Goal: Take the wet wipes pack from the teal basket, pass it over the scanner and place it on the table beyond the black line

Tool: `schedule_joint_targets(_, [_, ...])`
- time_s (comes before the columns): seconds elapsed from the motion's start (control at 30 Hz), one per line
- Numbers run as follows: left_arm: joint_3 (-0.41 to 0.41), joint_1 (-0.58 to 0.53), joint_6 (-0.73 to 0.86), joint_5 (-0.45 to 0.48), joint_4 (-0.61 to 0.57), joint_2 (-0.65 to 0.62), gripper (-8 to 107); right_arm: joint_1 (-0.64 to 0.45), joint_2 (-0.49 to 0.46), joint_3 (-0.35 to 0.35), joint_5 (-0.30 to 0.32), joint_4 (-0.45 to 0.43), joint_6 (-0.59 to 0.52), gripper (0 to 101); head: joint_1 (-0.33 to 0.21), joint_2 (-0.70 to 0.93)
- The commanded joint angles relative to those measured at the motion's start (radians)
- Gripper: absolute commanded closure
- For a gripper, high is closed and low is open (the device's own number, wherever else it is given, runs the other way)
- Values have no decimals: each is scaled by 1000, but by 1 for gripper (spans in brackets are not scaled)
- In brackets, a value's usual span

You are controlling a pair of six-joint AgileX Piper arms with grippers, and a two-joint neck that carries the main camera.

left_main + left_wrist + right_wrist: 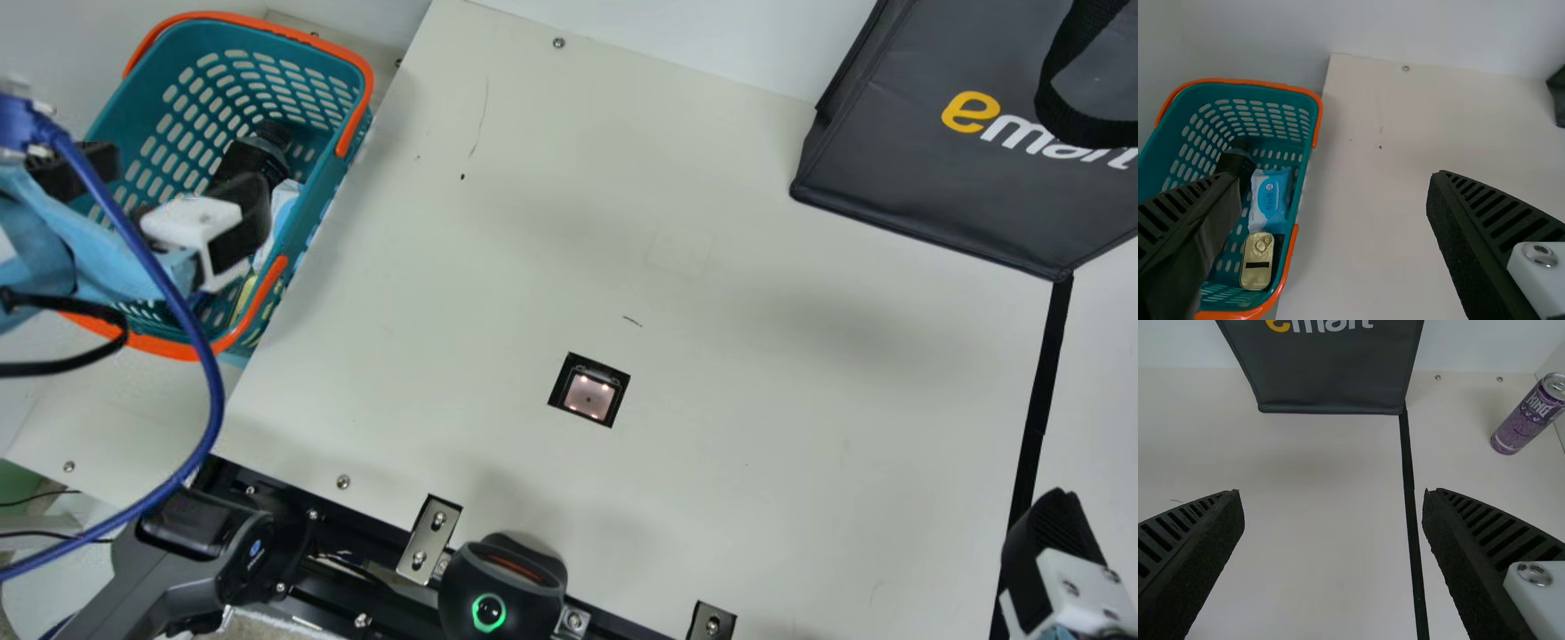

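Left gripper [1333, 179], spread wide, is still high above the wipes pack [1271, 197] inside the teal basket [1258, 93]; right gripper [1332, 495] gapes well outside it.

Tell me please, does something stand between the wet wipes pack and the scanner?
Yes. The teal basket's side wall stands between them: the wet wipes pack lies inside, next to this wall, and the scanner is outside. The pack probably must be lifted over the rim.

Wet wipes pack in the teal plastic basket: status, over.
Black left gripper, jaws open, near teal basket; black right gripper, jaws open, near black line. Blue-and-white wipes pack in basket, ungripped. Black bottle, gold metal tin crowd it.
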Motion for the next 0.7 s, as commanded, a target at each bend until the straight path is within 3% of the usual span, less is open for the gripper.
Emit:
schedule_joint_targets(0.0, [2,53,-38,-5,5,14,9,0,0,0,0,0,0,6,-30,4])
schedule_joint_targets(0.37, [9,348,-79,-50,-12,123,9,0,0,0,0,0,0,6,-30,4])
schedule_joint_targets(0.67, [14,482,184,-100,-49,246,9,0,0,0,0,0,0,6,-30,4])
